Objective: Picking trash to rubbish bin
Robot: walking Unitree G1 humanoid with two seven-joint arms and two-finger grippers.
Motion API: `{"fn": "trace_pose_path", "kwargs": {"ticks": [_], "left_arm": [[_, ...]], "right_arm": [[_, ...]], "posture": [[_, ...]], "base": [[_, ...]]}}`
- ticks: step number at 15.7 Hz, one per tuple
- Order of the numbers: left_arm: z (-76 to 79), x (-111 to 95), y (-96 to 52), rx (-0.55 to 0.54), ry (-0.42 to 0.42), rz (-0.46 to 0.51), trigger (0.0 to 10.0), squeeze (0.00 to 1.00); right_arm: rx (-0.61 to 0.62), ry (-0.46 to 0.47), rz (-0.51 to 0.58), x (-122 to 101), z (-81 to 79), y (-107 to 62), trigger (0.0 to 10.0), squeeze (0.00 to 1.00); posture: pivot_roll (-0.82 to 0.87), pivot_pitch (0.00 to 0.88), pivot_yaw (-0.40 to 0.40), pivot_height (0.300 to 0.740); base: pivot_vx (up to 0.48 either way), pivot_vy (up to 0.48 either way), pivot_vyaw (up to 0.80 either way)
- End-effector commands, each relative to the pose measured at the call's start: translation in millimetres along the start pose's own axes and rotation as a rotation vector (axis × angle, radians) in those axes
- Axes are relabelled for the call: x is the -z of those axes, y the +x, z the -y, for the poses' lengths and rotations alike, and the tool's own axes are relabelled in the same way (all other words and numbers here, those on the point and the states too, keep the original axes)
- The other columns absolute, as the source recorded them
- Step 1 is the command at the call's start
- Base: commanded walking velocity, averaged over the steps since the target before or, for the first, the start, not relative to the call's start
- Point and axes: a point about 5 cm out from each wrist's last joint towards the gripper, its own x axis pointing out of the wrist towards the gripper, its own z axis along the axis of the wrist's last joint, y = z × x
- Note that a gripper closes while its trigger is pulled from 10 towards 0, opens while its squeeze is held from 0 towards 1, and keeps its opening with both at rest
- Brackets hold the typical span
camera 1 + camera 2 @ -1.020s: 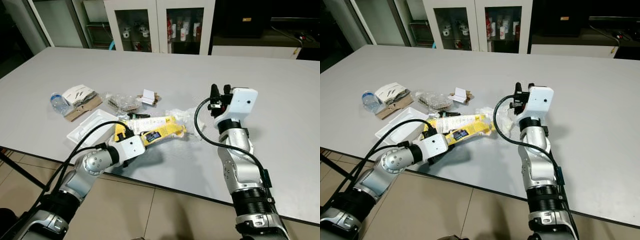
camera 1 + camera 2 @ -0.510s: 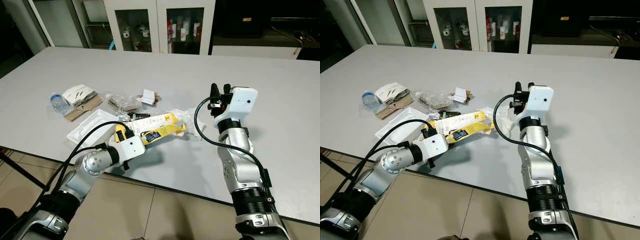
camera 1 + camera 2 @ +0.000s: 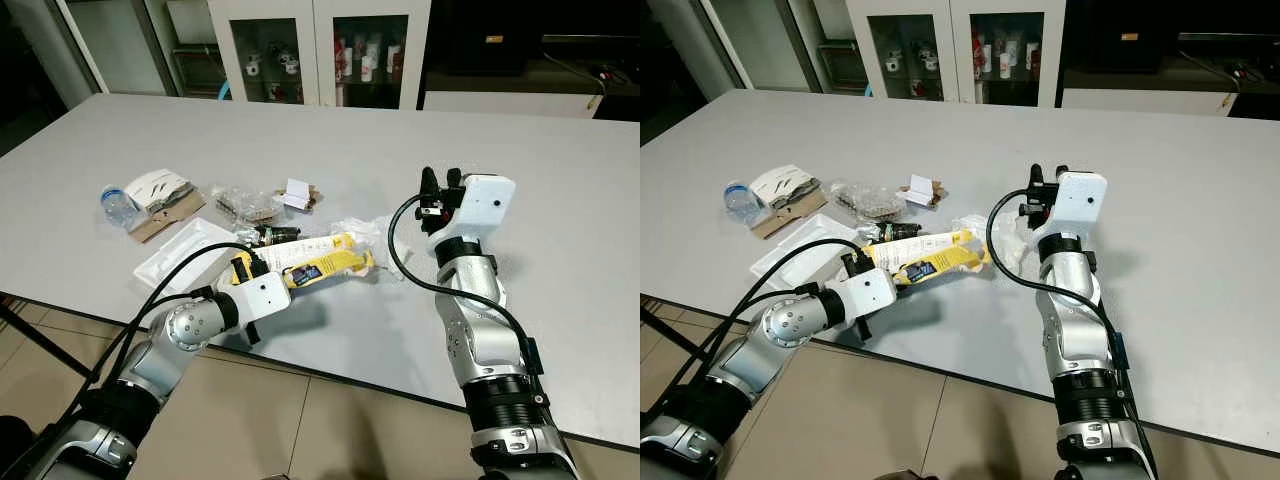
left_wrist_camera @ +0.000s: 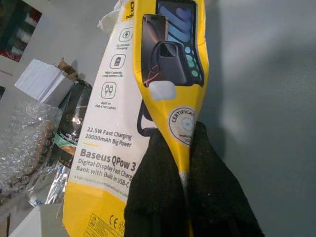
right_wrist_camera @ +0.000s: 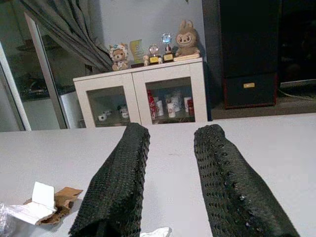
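Observation:
My left gripper is shut on the near end of a flat yellow power-bank package, just above the white table near its front edge. In the left wrist view both black fingers pinch the package's thin edge. My right gripper is held up above the table to the right, open, with nothing between its fingers. Crumpled clear plastic lies between the package and the right arm.
Other litter lies at the left: a white foam tray, a water bottle, a torn cardboard box, a bubble-wrap bag, a small white box and a dark bottle. A glass-door cabinet stands behind the table.
The far end of the yellow package rose slightly and came back down, still in my left gripper. The right arm has not moved.

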Motion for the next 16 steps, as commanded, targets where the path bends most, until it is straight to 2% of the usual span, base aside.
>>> {"fn": "trace_pose_path", "kwargs": {"ticks": [1, 2, 3, 6, 8, 10, 11, 12, 14, 16], "left_arm": [[-2.6, 0.8, -2.2, 0.0, 0.021, -0.006, 0.0, 0.0], [-5.4, -0.5, -2.3, -0.016, 0.048, -0.008, 8.7, 0.0], [-10.2, -3.4, -2.2, -0.039, 0.061, 0.0, 10.0, 0.0], [-29.1, -19.7, -6.1, -0.131, 0.1, 0.067, 10.0, 0.0], [-47.7, -33.4, -11.9, -0.243, 0.134, 0.121, 10.0, 0.0], [-68.9, -49.2, -18.9, -0.41, 0.132, 0.199, 10.0, 0.0], [-77.4, -54.4, -21.5, -0.503, 0.113, 0.234, 10.0, 0.0], [-89.3, -56.1, -25.3, -0.652, 0.05, 0.254, 10.0, 0.0], [-96.2, -57.8, -29.3, -0.761, -0.027, 0.281, 10.0, 0.0], [-96.0, -56.4, -30.4, -0.85, -0.134, 0.302, 10.0, 0.0]], "right_arm": [[-0.02, 0.007, -0.005, -0.4, -4.6, 2.2, 10.0, 0.0], [-0.02, 0.007, -0.005, -0.2, -4.7, 2.0, 10.0, 0.0], [-0.02, 0.007, -0.005, -0.1, -4.9, 1.9, 10.0, 0.0], [-0.02, 0.008, -0.005, 0.4, -5.2, 1.4, 10.0, 0.0], [-0.018, 0.008, -0.003, 0.5, -4.8, 1.3, 10.0, 0.0], [-0.016, 0.009, -0.002, 0.3, -4.6, 1.8, 10.0, 0.0], [-0.017, 0.009, -0.002, 0.3, -4.6, 2.0, 10.0, 0.0], [-0.017, 0.009, -0.001, 0.0, -4.3, 2.1, 10.0, 0.0], [-0.016, 0.009, 0.001, -0.5, -3.6, 2.1, 10.0, 0.0], [-0.016, 0.01, 0.004, -0.9, -3.5, 2.3, 10.0, 0.0]], "posture": [[0.02, 0.002, 0.098, 0.74], [0.02, 0.0, 0.099, 0.74], [0.02, 0.0, 0.099, 0.74], [0.02, 0.0, 0.102, 0.74], [0.02, 0.0, 0.103, 0.74], [0.02, 0.0, 0.101, 0.74], [0.02, 0.0, 0.1, 0.74], [0.02, 0.0, 0.1, 0.74], [0.02, 0.0, 0.1, 0.74], [0.02, 0.0, 0.098, 0.74]], "base": [[0.0, 0.0, 0.0], [0.0, 0.0, 0.0], [0.0, 0.0, 0.0], [0.0, 0.0, 0.0], [0.0, 0.0, 0.0], [0.0, 0.0, 0.0], [0.0, 0.0, 0.0], [0.0, 0.0, 0.0], [0.0, 0.0, 0.0], [0.0, 0.0, 0.0]]}}
